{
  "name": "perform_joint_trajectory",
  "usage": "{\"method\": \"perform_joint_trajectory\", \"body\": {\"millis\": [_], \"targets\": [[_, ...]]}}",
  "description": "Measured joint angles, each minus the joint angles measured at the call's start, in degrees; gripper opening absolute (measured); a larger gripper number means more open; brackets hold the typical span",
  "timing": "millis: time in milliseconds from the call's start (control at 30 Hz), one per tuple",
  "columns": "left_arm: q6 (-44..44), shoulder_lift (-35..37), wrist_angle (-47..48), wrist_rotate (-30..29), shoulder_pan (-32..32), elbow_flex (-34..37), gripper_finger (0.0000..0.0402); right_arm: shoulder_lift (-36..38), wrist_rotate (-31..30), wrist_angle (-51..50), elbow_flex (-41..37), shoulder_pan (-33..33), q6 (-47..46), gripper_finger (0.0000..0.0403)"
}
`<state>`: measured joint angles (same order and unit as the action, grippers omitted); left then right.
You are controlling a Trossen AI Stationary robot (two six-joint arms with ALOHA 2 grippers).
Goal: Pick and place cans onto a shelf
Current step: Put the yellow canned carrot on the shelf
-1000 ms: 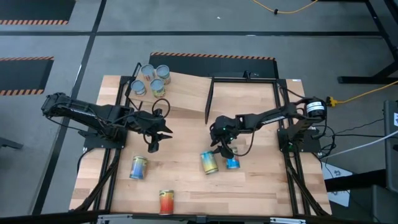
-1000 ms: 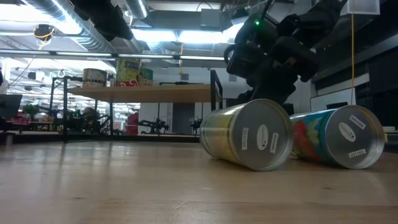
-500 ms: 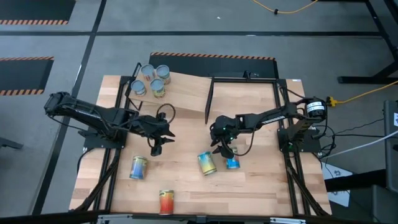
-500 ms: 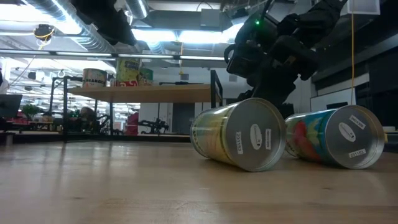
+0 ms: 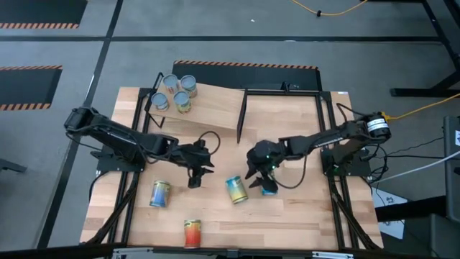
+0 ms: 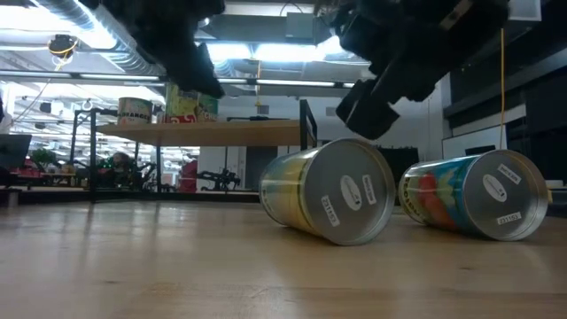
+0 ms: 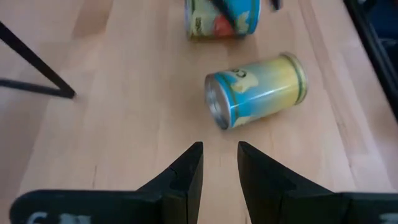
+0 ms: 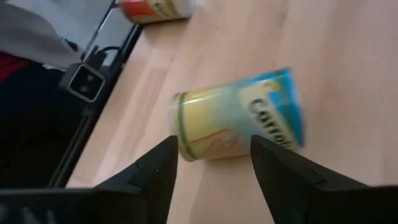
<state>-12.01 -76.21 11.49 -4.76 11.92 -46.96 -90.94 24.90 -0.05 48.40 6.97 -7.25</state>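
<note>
Pale plywood, tilted in its black frame, makes up the shelf point(image 5: 215, 104), which from above lies well beyond both grippers; four upright cans point(image 5: 174, 92) cluster at its far left corner. The left gripper point(image 5: 195, 175) hangs over bare tabletop, a yellow-blue can point(image 5: 235, 189) lying on its side just to its right and a second yellow-blue can point(image 5: 159, 193) to its left, with a red-orange can point(image 5: 192, 233) nearer the front edge. The right gripper point(image 5: 263, 177) hovers right above a blue can point(image 5: 269, 188), which lies just beside the first yellow-blue one.

At table height, those two tins point(image 6: 332, 190) point(image 6: 474, 193) lie side by side (silver ends facing the camera), dark arm parts hanging above them, and the shelf's board point(image 6: 204, 133) stands behind with tins on it.

The left wrist view shows the left fingers point(image 7: 186, 177) parted with nothing between them, the yellow-blue can point(image 7: 256, 89) ahead of their tips and apart from them.

The right wrist view shows the right fingers point(image 8: 283, 177) spread wide and empty, a yellow-blue can point(image 8: 239, 118) lying just past them.
</note>
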Motion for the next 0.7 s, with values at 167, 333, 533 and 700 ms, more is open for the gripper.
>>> {"method": "perform_joint_trajectory", "body": {"millis": [167,333,533,700], "targets": [[-1.35,-4.40,-5.55,2.97,-0.01,0.01,0.0092,0.00,-6.43,-0.27,0.00,3.89,0.13,0.0207],[-3.62,-8.58,-10.17,4.36,0.00,-0.02,0.0092,0.00,-9.41,0.25,0.00,6.58,1.52,0.0207],[-6.48,-13.23,-15.64,4.38,0.00,0.00,0.0092,0.00,-12.78,2.98,0.00,9.70,1.49,0.0207],[-7.58,-16.34,-17.92,4.48,0.00,-0.05,0.0092,-0.15,-19.78,3.82,0.02,13.17,1.33,0.0207]]}}
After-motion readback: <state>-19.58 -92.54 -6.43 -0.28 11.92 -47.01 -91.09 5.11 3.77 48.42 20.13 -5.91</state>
